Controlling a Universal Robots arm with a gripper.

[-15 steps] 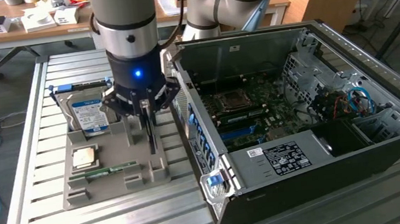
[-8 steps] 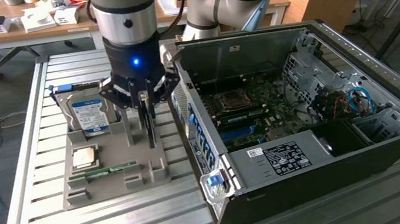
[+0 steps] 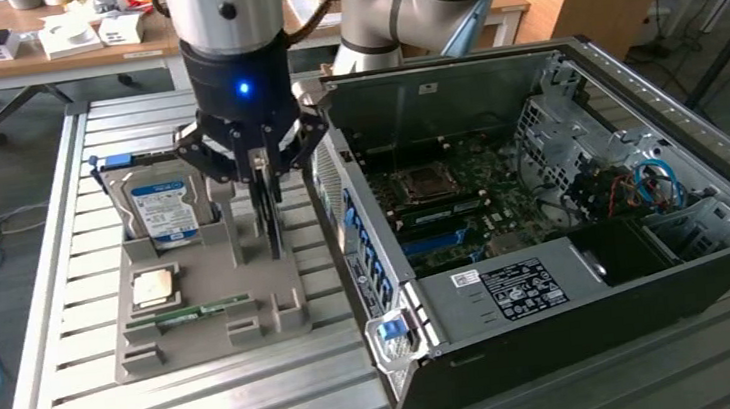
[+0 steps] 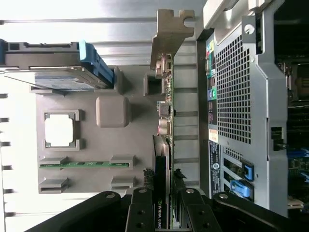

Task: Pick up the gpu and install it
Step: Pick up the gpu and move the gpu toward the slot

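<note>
Gpu [image 3: 269,224] not installed yet, early days tbh. Exterior view's left: hard drive [image 3: 162,209] parked in gray tray [image 3: 216,329]. Middle: card hangs on edge above same tray, gripper [image 3: 262,174] jaws pinching its top edge, clearly lifted. Right: open pc case [image 3: 514,351], no card seated that I can see.

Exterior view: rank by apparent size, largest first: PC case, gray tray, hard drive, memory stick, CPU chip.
1. PC case
2. gray tray
3. hard drive
4. memory stick and CPU chip: too close to rank; the stick looks longer, the chip wider.
</note>
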